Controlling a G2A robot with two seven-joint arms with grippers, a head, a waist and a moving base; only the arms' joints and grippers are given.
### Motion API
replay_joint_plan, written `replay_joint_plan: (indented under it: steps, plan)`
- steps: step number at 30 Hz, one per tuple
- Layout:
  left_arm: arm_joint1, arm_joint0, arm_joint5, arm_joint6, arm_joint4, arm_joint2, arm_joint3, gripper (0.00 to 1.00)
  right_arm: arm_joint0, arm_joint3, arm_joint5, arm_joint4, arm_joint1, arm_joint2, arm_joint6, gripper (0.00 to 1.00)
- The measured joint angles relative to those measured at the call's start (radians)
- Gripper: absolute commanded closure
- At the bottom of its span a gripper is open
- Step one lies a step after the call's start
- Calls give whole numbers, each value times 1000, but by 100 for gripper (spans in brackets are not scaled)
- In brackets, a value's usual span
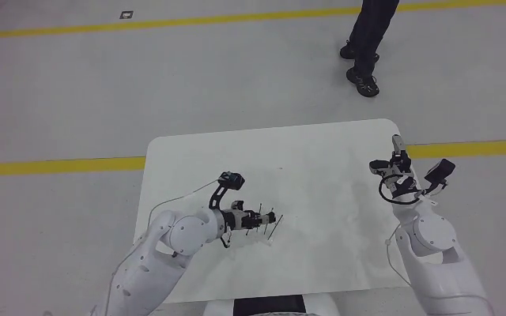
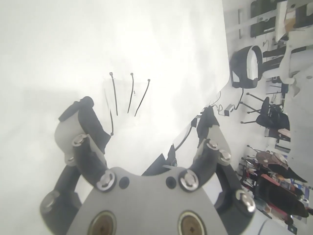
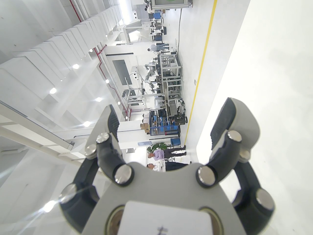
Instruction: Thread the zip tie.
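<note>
Left hand point(image 2: 146, 108) spread wide, zip ties point(image 2: 132, 94) lying just ahead of it; right hand point(image 3: 168, 113) released too, right at the bench point(image 1: 316, 158) edge.

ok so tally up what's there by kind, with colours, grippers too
black zip ties: 4, lying on the table
white table: 1
grippers: 2, the left gripper and the right gripper, both open and holding nothing
total: 7
</note>
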Motion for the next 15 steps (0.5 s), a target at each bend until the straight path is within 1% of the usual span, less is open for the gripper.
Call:
replay_joint_plan:
  steps: [3,4,15]
  plan:
    - [-3,-20,25,-4,65,45,0,0,0,0,0,0,0,0,0,0]
    - [-3,-21,27,-3,72,49,-1,0,0,0,0,0,0,0,0,0]
    - [-3,-20,26,-3,68,48,-1,0,0,0,0,0,0,0,0,0]
